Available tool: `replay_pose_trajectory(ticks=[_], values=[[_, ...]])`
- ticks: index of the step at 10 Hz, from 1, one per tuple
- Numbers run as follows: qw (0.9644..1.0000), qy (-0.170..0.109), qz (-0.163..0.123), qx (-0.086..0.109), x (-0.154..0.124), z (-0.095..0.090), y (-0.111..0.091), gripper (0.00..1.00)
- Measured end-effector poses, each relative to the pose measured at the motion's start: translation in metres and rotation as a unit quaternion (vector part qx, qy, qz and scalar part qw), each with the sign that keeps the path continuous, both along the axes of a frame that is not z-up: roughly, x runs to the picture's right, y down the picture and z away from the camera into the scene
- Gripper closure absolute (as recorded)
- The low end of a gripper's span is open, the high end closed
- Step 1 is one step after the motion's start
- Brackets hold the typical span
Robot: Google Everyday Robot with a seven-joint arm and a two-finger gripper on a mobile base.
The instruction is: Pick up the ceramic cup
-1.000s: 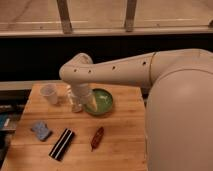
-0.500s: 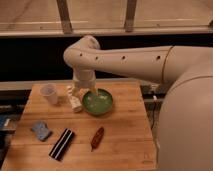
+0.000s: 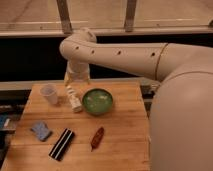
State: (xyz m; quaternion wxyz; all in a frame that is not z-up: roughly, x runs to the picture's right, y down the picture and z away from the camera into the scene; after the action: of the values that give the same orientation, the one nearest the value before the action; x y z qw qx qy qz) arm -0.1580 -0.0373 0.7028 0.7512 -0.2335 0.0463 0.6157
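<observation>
The ceramic cup (image 3: pixel 49 93) is a small plain white tapered cup. It stands upright near the back left of the wooden table (image 3: pixel 120 135). My gripper (image 3: pixel 75 80) hangs at the end of the white arm over the table's back edge. It is to the right of the cup and higher, clear of it, with nothing seen in it. It is just above the slim white bottle (image 3: pixel 74 99).
A round green bowl (image 3: pixel 97 101) sits right of the bottle. A blue sponge (image 3: pixel 41 130), a black striped bar (image 3: pixel 61 144) and a red-brown oblong object (image 3: pixel 97 138) lie nearer the front. My arm (image 3: pixel 125 52) spans the back; a dark ledge and railing stand behind.
The arm has risen and swung back toward the table's rear edge, taking the gripper up from between the cup and the bowl. The objects on the table have not moved.
</observation>
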Motion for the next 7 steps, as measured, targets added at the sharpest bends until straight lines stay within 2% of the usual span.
replay_pose_trajectory(ticks=[2, 3, 5, 7], values=[[0.9992, -0.016, -0.025, 0.027, -0.037, 0.009, -0.010, 0.35], [0.9989, -0.021, -0.029, 0.032, -0.048, 0.010, -0.011, 0.35], [0.9990, -0.014, -0.026, 0.033, -0.041, 0.012, -0.014, 0.35], [0.9991, -0.023, -0.017, 0.031, -0.039, 0.009, -0.009, 0.35]])
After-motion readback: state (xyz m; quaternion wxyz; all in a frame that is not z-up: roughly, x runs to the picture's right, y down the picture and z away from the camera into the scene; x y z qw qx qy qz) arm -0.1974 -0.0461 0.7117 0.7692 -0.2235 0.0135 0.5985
